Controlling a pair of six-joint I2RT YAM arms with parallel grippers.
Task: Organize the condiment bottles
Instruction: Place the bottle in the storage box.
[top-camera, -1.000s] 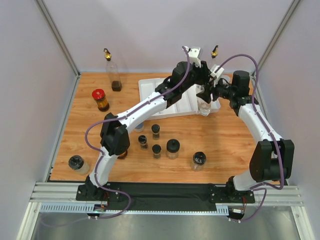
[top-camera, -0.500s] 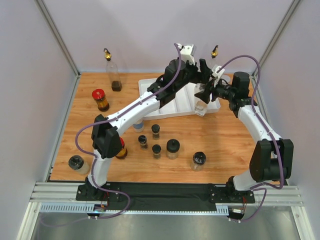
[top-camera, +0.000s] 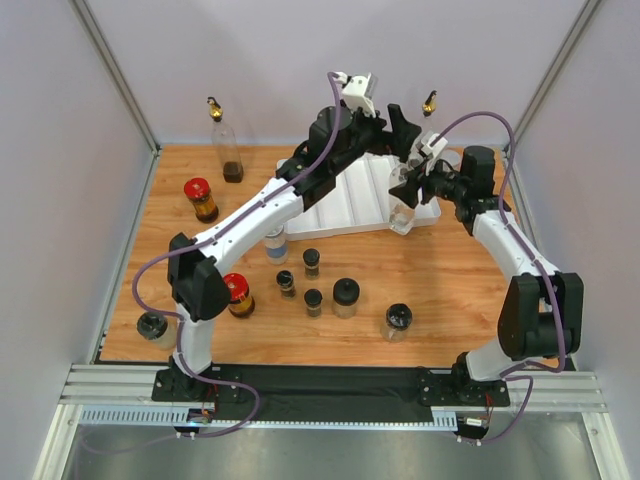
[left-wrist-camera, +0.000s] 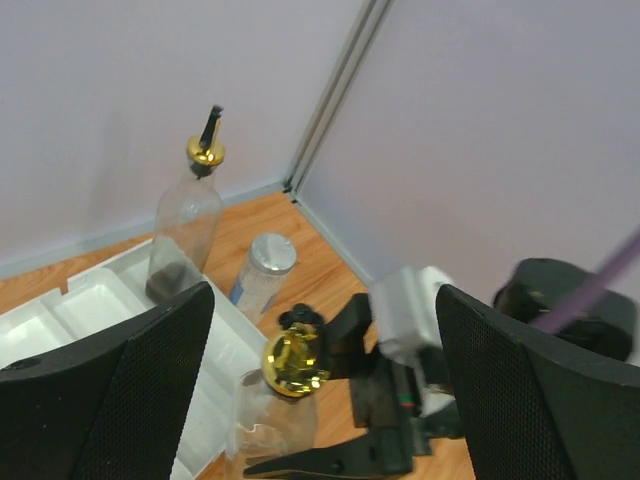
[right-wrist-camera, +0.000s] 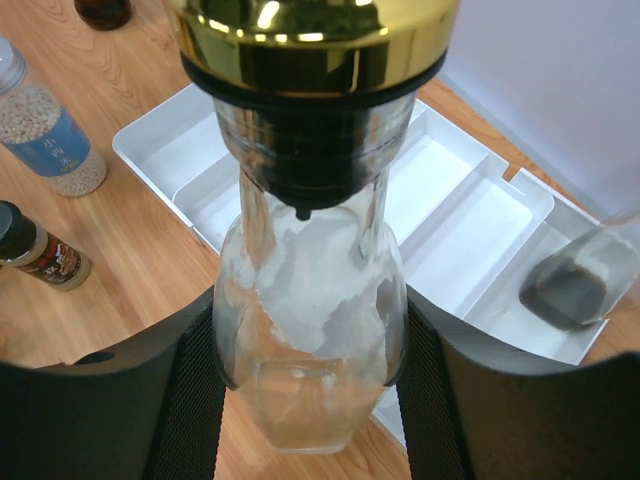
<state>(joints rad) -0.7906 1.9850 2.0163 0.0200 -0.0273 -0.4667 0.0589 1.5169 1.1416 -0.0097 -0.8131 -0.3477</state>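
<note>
Right end effector (right-wrist-camera: 310, 400) grips the clear bottle (right-wrist-camera: 305, 290); left end effector (left-wrist-camera: 320, 385) hangs open above.

Gold-capped bottle (right-wrist-camera: 310, 300): clear glass, upright, clamped between the fingers of the right gripper (right-wrist-camera: 310, 385). Spouted bottle (right-wrist-camera: 580, 285): dark liquid at its base, just beyond the gripper to its right. Blue-labelled jar (right-wrist-camera: 45, 125) and small black-lidded jar (right-wrist-camera: 35, 250): standing to the gripper's left, well apart from it.
</note>
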